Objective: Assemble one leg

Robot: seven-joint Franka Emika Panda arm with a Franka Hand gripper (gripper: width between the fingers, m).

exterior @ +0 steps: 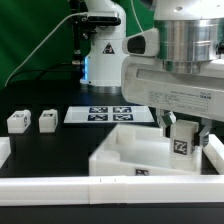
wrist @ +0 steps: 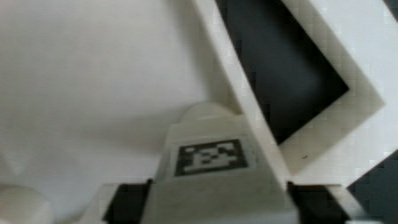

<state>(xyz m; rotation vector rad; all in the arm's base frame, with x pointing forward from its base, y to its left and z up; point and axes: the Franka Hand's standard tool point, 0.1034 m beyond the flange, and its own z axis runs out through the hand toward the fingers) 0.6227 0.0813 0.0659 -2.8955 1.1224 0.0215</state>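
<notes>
- Over the tray's (exterior: 115,150) near right corner, exterior view: my gripper (exterior: 182,143) hangs low, fingers (exterior: 167,124) pointing down.
- Gripper opening around a leg (exterior: 181,146); tag on the leg faces the camera.
- Leg sits upright between my fingers, its lower end down inside the tray by the right wall; can't tell if it touches the tray floor.
- Wrist view: same leg (wrist: 214,150) seen from above, tag on its near face, dark pads (wrist: 128,202) at both sides of it.
- Wrist view: tray (wrist: 89,90) floor is plain white behind the leg, raised wall running diagonally beside it, black table (wrist: 285,70) past the wall.
- Two more legs (exterior: 18,121) (exterior: 47,120) stand on the table (exterior: 40,145) at the exterior view's left, near each other but apart, well apart from the tray.
- Marker board (exterior: 99,113) lies flat on the table behind the tray, between the loose legs and my arm.
- Long white bar (exterior: 60,187) runs along the front edge of the table, just in front of the tray.
- Short white piece (exterior: 4,150) at the exterior view's far left edge, cut off by the frame.
</notes>
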